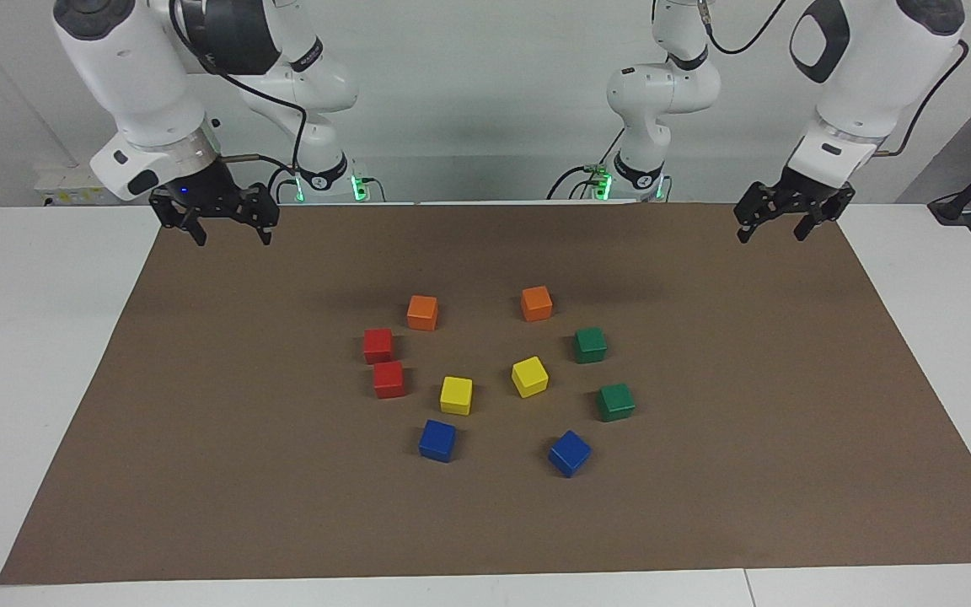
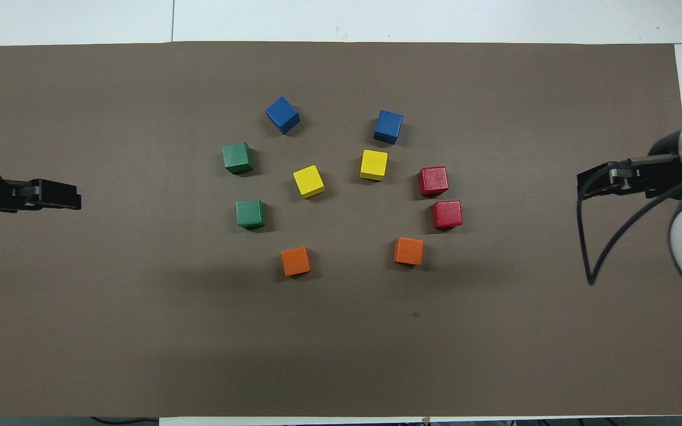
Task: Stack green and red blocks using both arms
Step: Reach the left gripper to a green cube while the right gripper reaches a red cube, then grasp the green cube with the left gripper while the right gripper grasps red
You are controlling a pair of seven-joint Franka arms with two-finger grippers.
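Two red blocks [image 1: 378,344] [image 1: 388,378] sit side by side on the brown mat toward the right arm's end; they also show in the overhead view [image 2: 433,180] [image 2: 447,214]. Two green blocks [image 1: 590,344] [image 1: 616,401] sit apart toward the left arm's end, also in the overhead view [image 2: 250,213] [image 2: 237,157]. My right gripper [image 1: 230,236] [image 2: 589,183] is open and empty, up over the mat's corner by its base. My left gripper [image 1: 770,229] [image 2: 71,198] is open and empty, up over the mat's other corner by the robots.
Two orange cubes [image 1: 422,312] [image 1: 536,303] lie nearest the robots. Two yellow cubes [image 1: 456,394] [image 1: 529,376] lie in the middle of the ring. Two blue cubes [image 1: 437,440] [image 1: 569,453] lie farthest. The brown mat [image 1: 199,472] covers the white table.
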